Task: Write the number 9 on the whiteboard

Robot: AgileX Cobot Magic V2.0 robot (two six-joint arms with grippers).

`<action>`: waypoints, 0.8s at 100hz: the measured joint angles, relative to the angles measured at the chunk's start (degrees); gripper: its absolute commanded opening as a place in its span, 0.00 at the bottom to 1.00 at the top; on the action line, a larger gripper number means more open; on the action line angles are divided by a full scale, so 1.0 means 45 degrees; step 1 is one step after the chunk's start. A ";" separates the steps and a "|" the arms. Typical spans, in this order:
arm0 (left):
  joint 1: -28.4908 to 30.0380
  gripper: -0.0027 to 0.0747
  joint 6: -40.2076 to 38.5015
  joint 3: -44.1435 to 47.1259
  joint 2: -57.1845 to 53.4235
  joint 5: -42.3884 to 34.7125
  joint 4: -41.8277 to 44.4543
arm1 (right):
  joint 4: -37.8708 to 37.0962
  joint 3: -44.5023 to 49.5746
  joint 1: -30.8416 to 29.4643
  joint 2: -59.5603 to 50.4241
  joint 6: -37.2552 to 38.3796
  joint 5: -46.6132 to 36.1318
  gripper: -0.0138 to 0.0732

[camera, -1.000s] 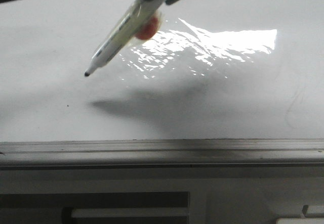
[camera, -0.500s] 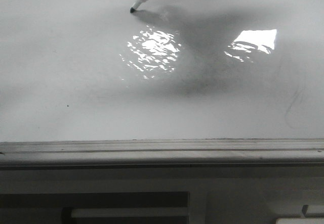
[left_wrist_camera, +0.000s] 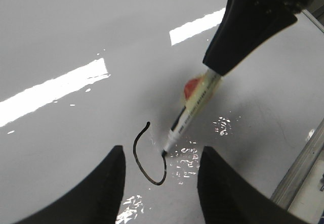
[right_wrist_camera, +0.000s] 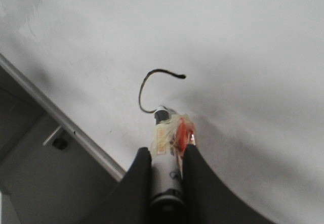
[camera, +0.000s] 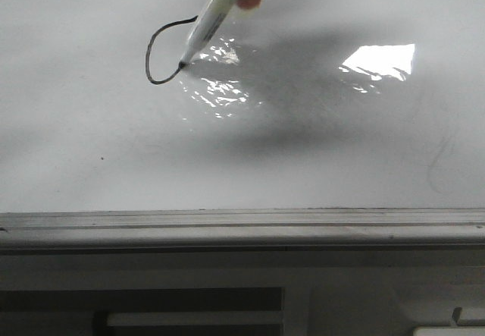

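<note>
Front view is showing the marker [camera: 216, 17] pressing its tip against the whiteboard [camera: 91, 154], at the lower end of a partial dark curve. That curve is the number 9 [camera: 155, 51] in progress: an open arc lying just beside the tip and bending round from it, not yet closed into a loop, with no tail drawn.

The right gripper [right_wrist_camera: 167, 155] is clenching the marker barrel between both fingers, with the tip projecting ahead of them. The left gripper [left_wrist_camera: 159, 176] is hanging with its fingers spread and empty, the stroke and the marker tip lying between them but apart from them.

The step in hand is judged to be the loop. The next move is calling for steady tip contact while carrying the line up to meet the free end of the arc, then running a straight tail toward the grey ledge [camera: 242, 222].
</note>
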 measured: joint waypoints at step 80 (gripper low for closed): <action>0.0000 0.44 0.0000 0.0000 0.0478 0.0385 0.0025 | 0.0344 0.0276 0.1147 -0.0074 0.0338 0.1107 0.09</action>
